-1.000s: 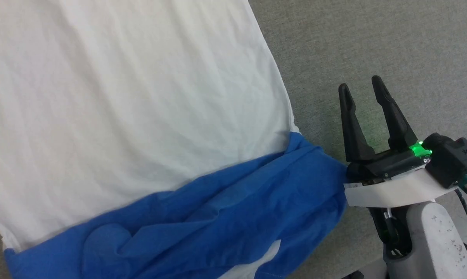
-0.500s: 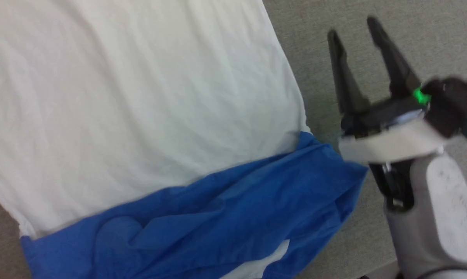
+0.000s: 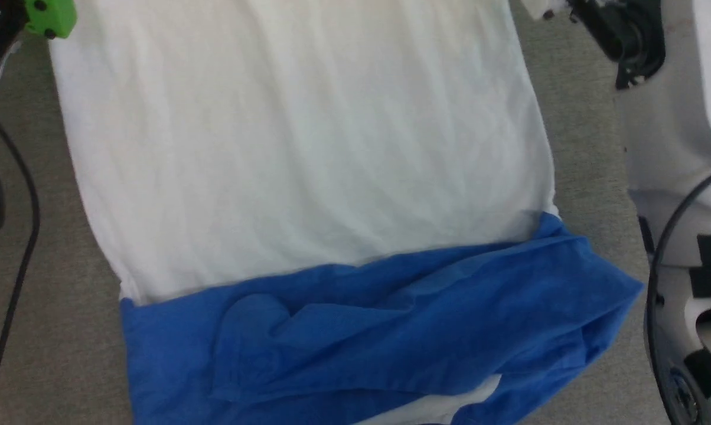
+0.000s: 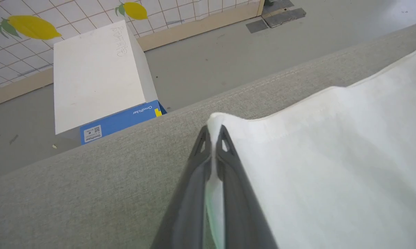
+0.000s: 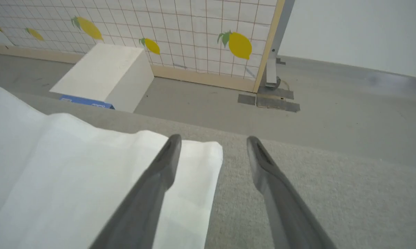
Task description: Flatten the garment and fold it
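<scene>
Between the fingers of my left end effector [image 4: 213, 132] sits a corner of the garment [image 4: 332, 166], the white hem edge standing up in the narrow slit between them. That end effector is clenched on the cloth. I judge the pinch is taken right at the corner so that a pull from there draws the whole edge, not just a fold of it. Beyond its tips runs the stitched rim of the grey counter [image 4: 90, 193], and past that, down on the floor, a white box [image 4: 97, 76] with a blue side.

Rightward from that grip the white body lies spread across the counter, fairly smooth with shallow wrinkles. Behind both end effectors, toward my own body, the blue sleeves [image 3: 379, 330] lie bunched and overlapped in a band, so the flattening looks unfinished at that end.

Further right, my right end effector [image 5: 214, 139] is released, its fingers wide apart. Its left finger hangs over the other hem corner and its right finger over bare counter, so the corner's edge falls inside the gap, ungripped. I cannot tell whether the tips touch the cloth. I take this as the line-up for a matching pinch: with both hem corners held, the cloth could be tensioned evenly or carried toward the sleeves.
</scene>
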`<state>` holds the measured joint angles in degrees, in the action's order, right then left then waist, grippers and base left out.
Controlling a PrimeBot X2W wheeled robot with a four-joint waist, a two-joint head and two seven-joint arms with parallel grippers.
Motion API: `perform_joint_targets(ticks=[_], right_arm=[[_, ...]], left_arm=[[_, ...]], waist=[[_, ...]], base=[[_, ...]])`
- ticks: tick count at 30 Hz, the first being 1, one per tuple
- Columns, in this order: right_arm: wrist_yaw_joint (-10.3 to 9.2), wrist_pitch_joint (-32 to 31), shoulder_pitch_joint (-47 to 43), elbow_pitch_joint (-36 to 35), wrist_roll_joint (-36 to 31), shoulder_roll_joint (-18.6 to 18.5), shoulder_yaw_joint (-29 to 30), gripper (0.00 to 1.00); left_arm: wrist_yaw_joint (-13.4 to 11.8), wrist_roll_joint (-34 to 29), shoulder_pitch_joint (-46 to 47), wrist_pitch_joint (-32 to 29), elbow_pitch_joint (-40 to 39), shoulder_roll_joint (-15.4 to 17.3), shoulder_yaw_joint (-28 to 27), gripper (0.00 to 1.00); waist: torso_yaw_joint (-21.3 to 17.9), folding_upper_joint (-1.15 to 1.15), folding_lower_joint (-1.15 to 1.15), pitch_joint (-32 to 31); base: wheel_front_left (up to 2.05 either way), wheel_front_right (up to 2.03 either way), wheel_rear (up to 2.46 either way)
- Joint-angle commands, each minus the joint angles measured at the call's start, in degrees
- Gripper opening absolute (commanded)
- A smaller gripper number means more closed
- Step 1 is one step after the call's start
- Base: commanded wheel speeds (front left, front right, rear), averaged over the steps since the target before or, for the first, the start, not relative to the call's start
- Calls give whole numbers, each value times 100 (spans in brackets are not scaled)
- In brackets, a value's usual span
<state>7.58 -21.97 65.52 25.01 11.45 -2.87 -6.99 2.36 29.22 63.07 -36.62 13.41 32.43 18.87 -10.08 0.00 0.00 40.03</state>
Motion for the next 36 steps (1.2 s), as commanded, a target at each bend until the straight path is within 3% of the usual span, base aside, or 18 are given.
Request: perform_joint_targets(ticks=[1,8,14,15,16,17,19,22,26,32,36], right_arm=[[-9,-187,223,264,-153,-1,93,100],[-9,-1196,988,1481,-865,-1,1089,100],[-9,-1699,1271,1863,-1421,-1,1575,100],[-9,-1834,1295,1892,-1553,-1,1604,79],[-9,-1954,1320,1906,-1643,-1,1625,40],[-9,-2101,1357,1919,-1729,-1,1646,22],[-9,-2282,1412,1882,-1878,-1,1652,0],[-9,-2363,1429,1746,-2037,-1,1682,0],[-9,-2025,1424,1510,-1965,-1,1693,0],[-9,-975,1462,1239,-1950,-1,1628,0],[-9,-191,1482,1232,-1878,0,1509,0]], left_arm=[[43,-72,147,85,60,-76,44,0],[196,-56,341,563,394,-528,298,0],[290,-42,473,796,637,-686,441,0],[304,-38,487,823,674,-691,459,0],[313,-32,502,846,701,-695,468,0],[324,-26,523,873,738,-697,478,0],[334,-18,567,926,810,-707,485,0],[346,-12,622,1004,904,-737,506,0],[268,-197,779,1382,997,-686,483,0],[98,-625,1051,2221,1162,-559,475,0],[-153,-897,1199,2922,1290,-494,400,0]], waist=[[487,0,0,66],[961,0,0,210],[1158,0,0,327],[1164,0,0,335],[1165,0,0,343],[1166,0,0,353],[1153,0,0,367],[1127,0,0,368],[1073,0,0,380],[969,0,0,380],[883,0,0,328]], base=[[0,0,0],[0,0,0],[0,0,0],[0,0,0],[0,0,0],[0,0,0],[0,0,0],[0,0,0],[0,0,0],[0,0,0],[0,0,0]])
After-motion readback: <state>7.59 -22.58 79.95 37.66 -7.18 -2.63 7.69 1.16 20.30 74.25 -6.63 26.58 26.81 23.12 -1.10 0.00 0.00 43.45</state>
